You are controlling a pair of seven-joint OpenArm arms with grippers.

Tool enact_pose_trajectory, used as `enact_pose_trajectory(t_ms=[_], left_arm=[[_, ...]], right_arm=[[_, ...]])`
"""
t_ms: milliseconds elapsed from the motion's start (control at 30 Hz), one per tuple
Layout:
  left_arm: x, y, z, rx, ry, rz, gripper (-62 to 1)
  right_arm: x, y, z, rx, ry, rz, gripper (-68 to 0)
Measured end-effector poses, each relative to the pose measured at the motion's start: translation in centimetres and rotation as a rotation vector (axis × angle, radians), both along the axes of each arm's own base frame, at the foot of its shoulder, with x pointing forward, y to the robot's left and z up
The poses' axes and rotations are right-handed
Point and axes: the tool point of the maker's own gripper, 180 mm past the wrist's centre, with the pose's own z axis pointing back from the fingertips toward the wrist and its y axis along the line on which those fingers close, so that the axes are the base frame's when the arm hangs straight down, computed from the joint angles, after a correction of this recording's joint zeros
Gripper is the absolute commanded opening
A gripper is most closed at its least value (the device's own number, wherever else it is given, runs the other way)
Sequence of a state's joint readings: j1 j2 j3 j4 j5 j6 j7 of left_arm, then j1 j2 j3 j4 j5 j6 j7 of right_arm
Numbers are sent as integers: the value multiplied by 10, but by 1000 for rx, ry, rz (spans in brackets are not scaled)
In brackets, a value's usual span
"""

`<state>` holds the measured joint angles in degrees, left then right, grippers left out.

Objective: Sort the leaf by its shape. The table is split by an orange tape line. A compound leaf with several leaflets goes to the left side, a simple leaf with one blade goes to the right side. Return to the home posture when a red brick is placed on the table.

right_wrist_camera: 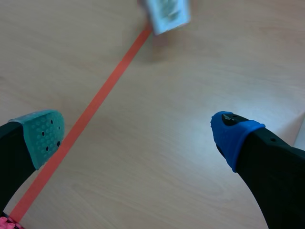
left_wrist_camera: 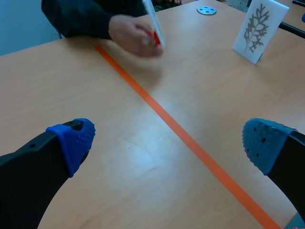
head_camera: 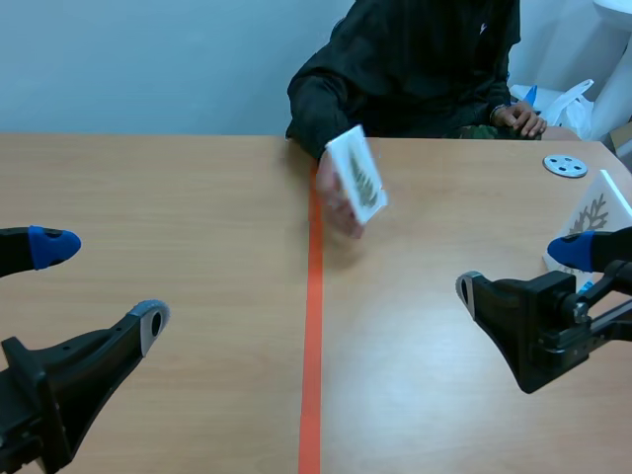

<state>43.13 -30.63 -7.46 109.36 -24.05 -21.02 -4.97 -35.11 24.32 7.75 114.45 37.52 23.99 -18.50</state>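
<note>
The left arm lies low on the left of the orange tape line [head_camera: 314, 326]. The left hand [head_camera: 99, 284] hangs just above the desk [head_camera: 197, 188], its two fingers spread wide and nothing between them. The right arm lies low on the right of the line, and the right hand [head_camera: 520, 270] is spread just as wide and holds nothing.

A person [head_camera: 415, 69] sits at the far end of the line. The person's hand [head_camera: 339, 209] holds a white leaf card [head_camera: 355, 176] tilted above the desk, just right of the line. The card carries a dark leaf print, too blurred to tell its shape.

The left wrist view shows the leaf card [left_wrist_camera: 153, 21] nearly edge-on in the person's hand [left_wrist_camera: 133, 34], well ahead of the open left hand [left_wrist_camera: 169, 138]. A small red patch shows at the person's fingers, and what it is cannot be told. Only the scene and left wrist views show a second card [left_wrist_camera: 257, 31] standing upright well right of the line, printed with a branching leaf. They also show a grey disc [left_wrist_camera: 206, 10] with holes lying flat beyond it.

The right wrist view shows the tape line [right_wrist_camera: 95, 102] running past the green pad. The leaf card [right_wrist_camera: 167, 14] is blurred, far ahead of the open right hand [right_wrist_camera: 138, 138].
</note>
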Motion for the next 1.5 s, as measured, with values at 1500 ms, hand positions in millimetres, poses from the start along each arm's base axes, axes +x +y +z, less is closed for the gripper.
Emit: enact_pose_trajectory(t_ms=[1500], left_arm=[[0, 0, 0, 0, 0, 0, 14]], right_arm=[[7, 35, -8, -20, -54, 107, -37]])
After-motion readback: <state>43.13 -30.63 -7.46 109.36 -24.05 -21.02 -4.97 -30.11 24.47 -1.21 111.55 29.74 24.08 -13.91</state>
